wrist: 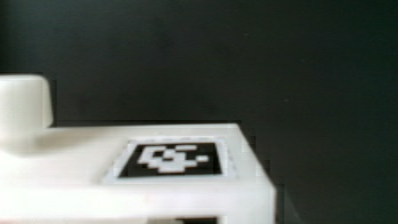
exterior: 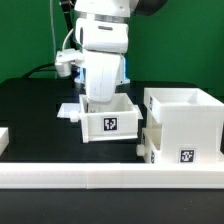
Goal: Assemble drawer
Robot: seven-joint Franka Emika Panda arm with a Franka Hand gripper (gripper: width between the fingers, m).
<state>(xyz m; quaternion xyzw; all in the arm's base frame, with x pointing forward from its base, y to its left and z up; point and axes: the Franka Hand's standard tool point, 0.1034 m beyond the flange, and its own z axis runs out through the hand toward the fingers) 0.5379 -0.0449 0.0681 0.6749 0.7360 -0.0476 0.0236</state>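
Observation:
A small white open-top tray (exterior: 107, 122) with a square tag on its front is held up above the black table in the middle of the exterior view. My gripper (exterior: 101, 100) reaches down into it from above, and its fingers straddle the tray's far wall, shut on it. The fingertips are hidden by the tray. In the wrist view the tray's tagged face (wrist: 173, 160) fills the lower part, very close, with a white knob (wrist: 22, 110) beside it. The large boxy housing (exterior: 186, 122) stands at the exterior view's right. A second tray (exterior: 146, 150) sits low against it.
The long white border rail (exterior: 100, 178) runs along the table's front edge. A flat white piece (exterior: 68, 113) lies on the table just to the exterior view's left of the held tray. Another white part (exterior: 3, 140) shows at the left edge.

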